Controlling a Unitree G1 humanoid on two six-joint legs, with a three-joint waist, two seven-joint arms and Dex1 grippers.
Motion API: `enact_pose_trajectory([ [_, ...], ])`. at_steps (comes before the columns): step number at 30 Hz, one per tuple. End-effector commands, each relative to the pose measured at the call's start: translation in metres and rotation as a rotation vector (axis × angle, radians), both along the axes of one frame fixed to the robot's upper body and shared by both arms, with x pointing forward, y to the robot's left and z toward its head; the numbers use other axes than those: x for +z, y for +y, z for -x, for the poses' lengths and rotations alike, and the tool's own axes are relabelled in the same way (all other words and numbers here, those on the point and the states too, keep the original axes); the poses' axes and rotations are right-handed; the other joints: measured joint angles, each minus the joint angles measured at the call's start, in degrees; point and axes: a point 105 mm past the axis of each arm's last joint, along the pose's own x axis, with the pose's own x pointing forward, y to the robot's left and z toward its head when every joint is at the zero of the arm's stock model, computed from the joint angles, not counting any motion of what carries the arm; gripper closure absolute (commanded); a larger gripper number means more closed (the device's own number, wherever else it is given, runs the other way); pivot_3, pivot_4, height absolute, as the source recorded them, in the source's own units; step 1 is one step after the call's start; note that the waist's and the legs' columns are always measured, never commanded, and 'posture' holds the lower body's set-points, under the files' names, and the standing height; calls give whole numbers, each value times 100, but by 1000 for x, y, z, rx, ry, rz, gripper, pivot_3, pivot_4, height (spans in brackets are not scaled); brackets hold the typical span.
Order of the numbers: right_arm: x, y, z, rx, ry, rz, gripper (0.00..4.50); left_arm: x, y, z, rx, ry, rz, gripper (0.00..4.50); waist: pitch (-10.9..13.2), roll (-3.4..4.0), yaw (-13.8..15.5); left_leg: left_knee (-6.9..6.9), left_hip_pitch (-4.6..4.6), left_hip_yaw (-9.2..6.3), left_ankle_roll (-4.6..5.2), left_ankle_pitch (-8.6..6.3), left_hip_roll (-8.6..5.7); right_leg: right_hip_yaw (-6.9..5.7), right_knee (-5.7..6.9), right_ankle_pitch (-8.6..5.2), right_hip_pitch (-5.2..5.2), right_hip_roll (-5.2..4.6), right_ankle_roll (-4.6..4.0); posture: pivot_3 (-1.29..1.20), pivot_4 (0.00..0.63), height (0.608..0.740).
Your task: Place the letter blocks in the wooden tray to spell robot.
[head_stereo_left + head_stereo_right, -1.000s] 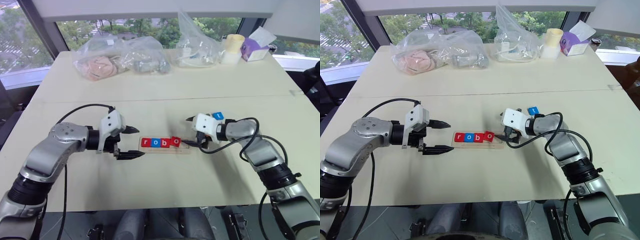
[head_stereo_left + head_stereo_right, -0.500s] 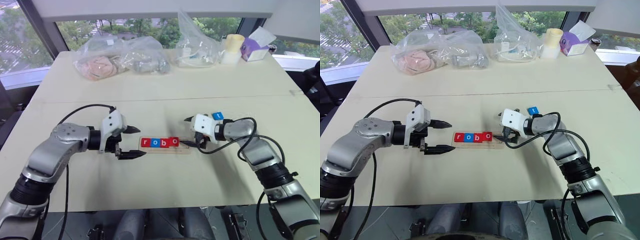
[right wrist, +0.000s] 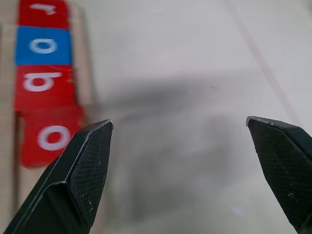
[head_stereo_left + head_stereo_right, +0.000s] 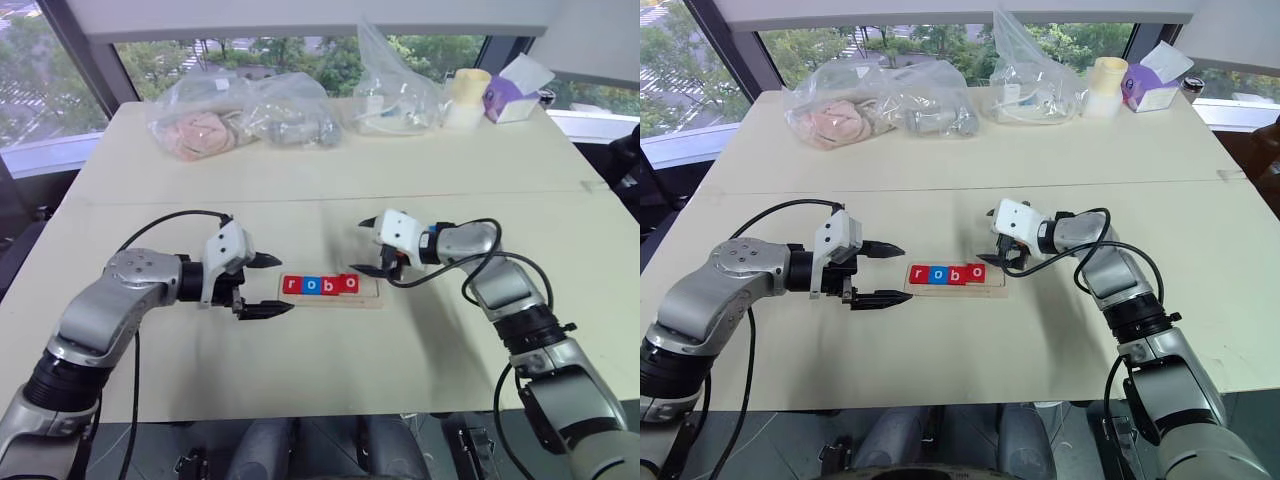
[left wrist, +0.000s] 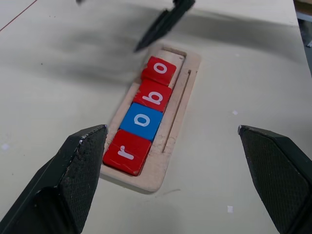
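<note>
The wooden tray (image 4: 366, 293) lies in the middle of the table. In its slot sit letter blocks: red r (image 4: 291, 285), blue o (image 4: 310, 286), red b (image 4: 329, 285) and a red o (image 4: 349, 283). That last red o (image 5: 162, 68) sits slightly askew, its edge riding up by the b (image 5: 153, 95). My left gripper (image 4: 284, 284) is open just off the tray's left end, fingers pointing along it. Open as well, my right gripper (image 4: 357, 246) hovers above and just behind the tray's right end, holding nothing.
Along the far table edge lie clear plastic bags (image 4: 240, 118), another bag (image 4: 395, 95), a pale cup (image 4: 466, 95) and a purple tissue box (image 4: 513, 92). A seam (image 4: 300, 200) crosses the table behind the tray.
My right gripper has risen from the tray's right end and drawn back toward the far side. The left gripper has kept still.
</note>
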Motion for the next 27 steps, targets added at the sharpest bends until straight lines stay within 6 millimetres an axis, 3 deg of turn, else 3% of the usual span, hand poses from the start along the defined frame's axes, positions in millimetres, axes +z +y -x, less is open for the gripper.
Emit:
enact_pose_trajectory([
  [1,6,6,-1,57,-20,3,43,5,-3,1,-4,-27,8,0,0,0,-8,1,0,0,0,0,0,0,0,0,1,0,0,0,150,740],
  [10,9,11,6,114,-8,-14,43,4,-3,0,16,-26,18,0,0,0,-20,-1,2,-1,-2,1,1,0,5,2,-2,1,2,0,150,740],
  [13,15,10,-2,72,-53,-25,43,3,-3,0,19,-27,18,0,0,0,-19,0,2,-1,-3,2,1,0,6,2,-2,1,2,0,150,740],
  [16,39,-8,-23,-84,-148,-79,43,4,-3,0,21,-32,22,0,0,0,-21,-1,2,0,-5,3,1,1,7,2,-5,1,1,0,150,740],
  [20,73,-48,-37,-407,-128,-344,43,16,-7,1,17,-60,57,0,0,0,24,-1,1,-3,-8,5,0,3,8,2,-6,1,0,0,150,740],
  [24,65,-88,-32,-755,-26,-520,43,39,-15,-8,39,-123,163,0,-3,-4,30,-5,-1,-12,-8,5,-2,2,8,2,-5,1,-1,0,150,740],
  [27,49,-97,-27,-931,60,-627,43,47,-22,-19,64,-163,221,0,-5,-1,10,-4,0,-11,-10,6,-1,3,11,3,-5,2,-1,0,150,740],
])
